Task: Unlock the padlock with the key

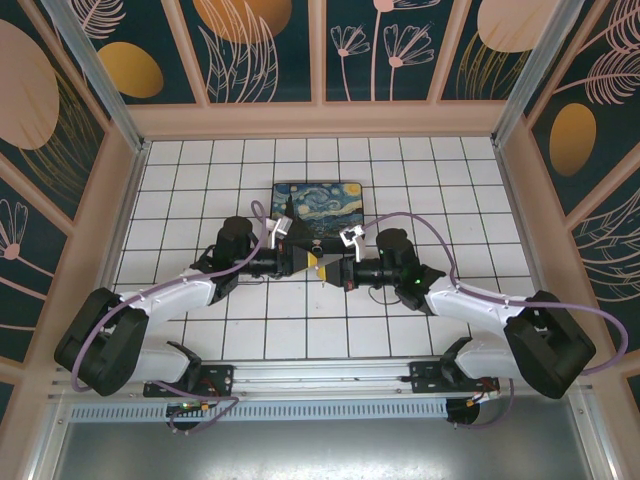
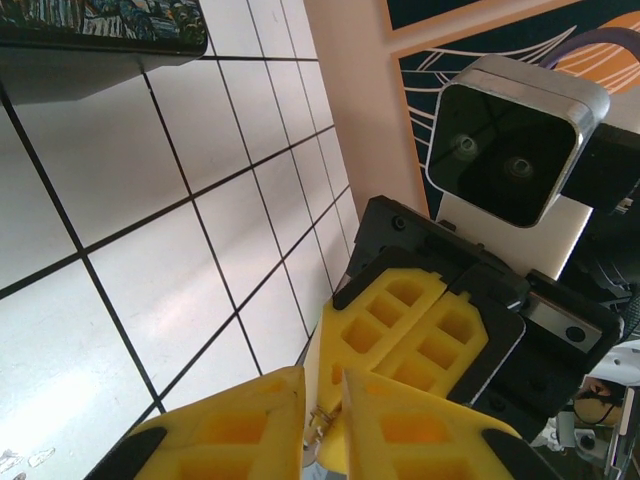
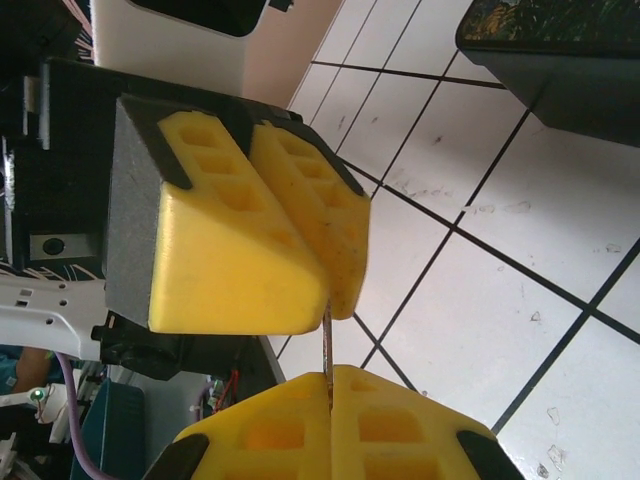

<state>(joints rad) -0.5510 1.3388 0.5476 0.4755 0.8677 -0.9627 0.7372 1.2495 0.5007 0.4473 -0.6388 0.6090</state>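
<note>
A thin metal key point(image 3: 327, 340) bridges the two grippers, which meet tip to tip above the middle of the tiled floor. My right gripper point(image 3: 330, 372) is shut on the key's lower end. Above it, the left gripper's yellow pads point(image 3: 240, 260) are closing around the key's upper end. In the left wrist view the left gripper point(image 2: 322, 380) stands almost shut, with a sliver of the key point(image 2: 322, 422) in its narrow gap and the right gripper's pads point(image 2: 400, 330) just beyond. From above, the left gripper point(image 1: 312, 262) and the right gripper point(image 1: 334, 266) touch noses. The padlock shows at the near edge of the dark box.
A flat dark box with a starry-night print point(image 1: 320, 200) lies on the white tiles just behind the grippers; its edge shows in the wrist views point(image 2: 100, 25) point(image 3: 560, 30). Wooden walls close in the floor point(image 1: 180, 330) on three sides.
</note>
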